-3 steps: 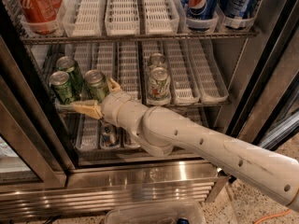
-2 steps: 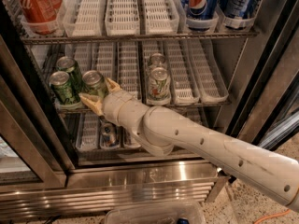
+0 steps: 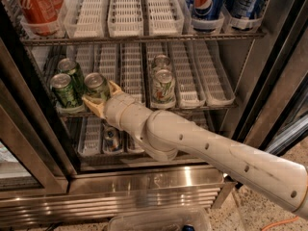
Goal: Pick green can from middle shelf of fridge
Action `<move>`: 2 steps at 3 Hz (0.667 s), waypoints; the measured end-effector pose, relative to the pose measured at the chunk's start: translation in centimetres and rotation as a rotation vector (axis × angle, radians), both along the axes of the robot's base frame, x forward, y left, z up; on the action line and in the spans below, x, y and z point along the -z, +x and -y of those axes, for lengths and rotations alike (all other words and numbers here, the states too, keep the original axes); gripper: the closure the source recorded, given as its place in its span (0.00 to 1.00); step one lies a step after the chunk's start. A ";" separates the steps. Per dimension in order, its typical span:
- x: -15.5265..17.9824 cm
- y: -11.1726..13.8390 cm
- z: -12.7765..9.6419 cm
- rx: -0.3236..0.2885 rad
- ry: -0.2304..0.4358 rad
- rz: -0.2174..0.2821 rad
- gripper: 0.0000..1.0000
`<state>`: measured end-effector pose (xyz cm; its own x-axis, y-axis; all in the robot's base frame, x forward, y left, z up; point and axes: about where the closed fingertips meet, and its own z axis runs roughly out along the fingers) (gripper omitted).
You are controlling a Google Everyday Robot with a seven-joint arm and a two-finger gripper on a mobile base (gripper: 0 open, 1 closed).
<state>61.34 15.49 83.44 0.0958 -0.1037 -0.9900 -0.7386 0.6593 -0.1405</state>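
Gripper (image 3: pixel 100 94), fingers closing, straddles the green can (image 3: pixel 96 83).

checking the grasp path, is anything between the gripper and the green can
Nothing. In the camera view the gripper has its closing fingers on either side of the green can, and no other thing lies in that gap.

You're in a shop-like or canteen drinks corner; the fridge (image 3: pixel 144 179) is a steel-framed commercial cooler with white plastic lanes (image 3: pixel 126 8), cola cans (image 3: pixel 36 8) and Pepsi cans (image 3: pixel 208 6); the gripper (image 3: pixel 98 92) sits at the middle shelf (image 3: pixel 202 106), fingers closing.
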 end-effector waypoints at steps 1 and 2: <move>-2.0 -0.5 -0.3 -0.019 0.003 0.047 1.00; -5.0 -1.2 -0.7 -0.050 0.008 0.119 1.00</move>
